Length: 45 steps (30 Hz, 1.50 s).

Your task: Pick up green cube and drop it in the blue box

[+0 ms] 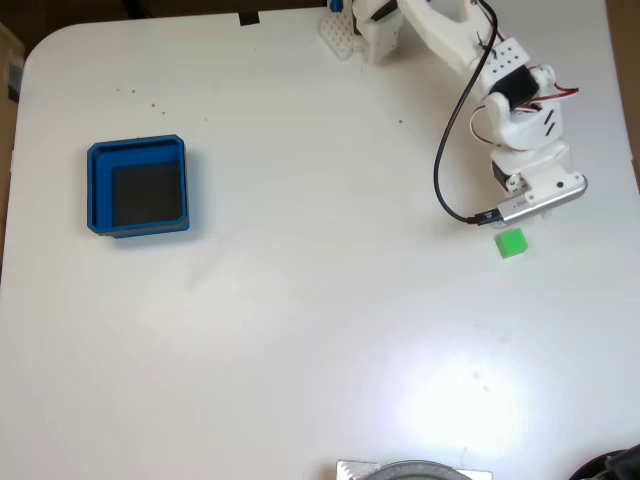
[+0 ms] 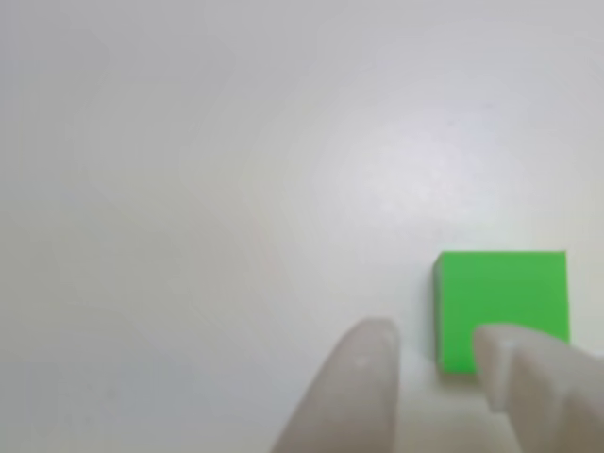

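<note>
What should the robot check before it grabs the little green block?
1. Green cube sits flat on the white table: ok.
2. Claw is lined up around the cube: not ok. In the other view both fingertips sit at the cube's near-left corner, and the cube is not between them.
3. Claw is open wide enough for the cube: not ok; the gap between the tips looks narrower than the cube.
4. Blue box is ready: ok, it sits far left in the fixed view with a bare dark floor.
5. Path across the table to the box is free: ok.
6. Claw height above the table: not ok, it is still raised.
</note>
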{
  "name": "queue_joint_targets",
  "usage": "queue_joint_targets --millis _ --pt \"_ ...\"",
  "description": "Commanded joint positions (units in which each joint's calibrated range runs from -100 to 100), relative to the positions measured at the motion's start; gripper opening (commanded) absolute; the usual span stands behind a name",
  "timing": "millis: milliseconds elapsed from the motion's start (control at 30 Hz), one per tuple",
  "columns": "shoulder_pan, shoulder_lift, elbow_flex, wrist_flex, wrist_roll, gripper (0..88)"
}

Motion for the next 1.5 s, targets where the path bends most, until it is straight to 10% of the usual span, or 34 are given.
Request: queue_joint_targets --millis 0,633,1467 --pt "1.0 -0.8 -3.4 0.4 -0.1 2.6" --pt "1.4 -1.0 -3.3 0.4 -0.1 28.2" --pt "1.4 3.4 -6.7 0.2 0.2 28.4"
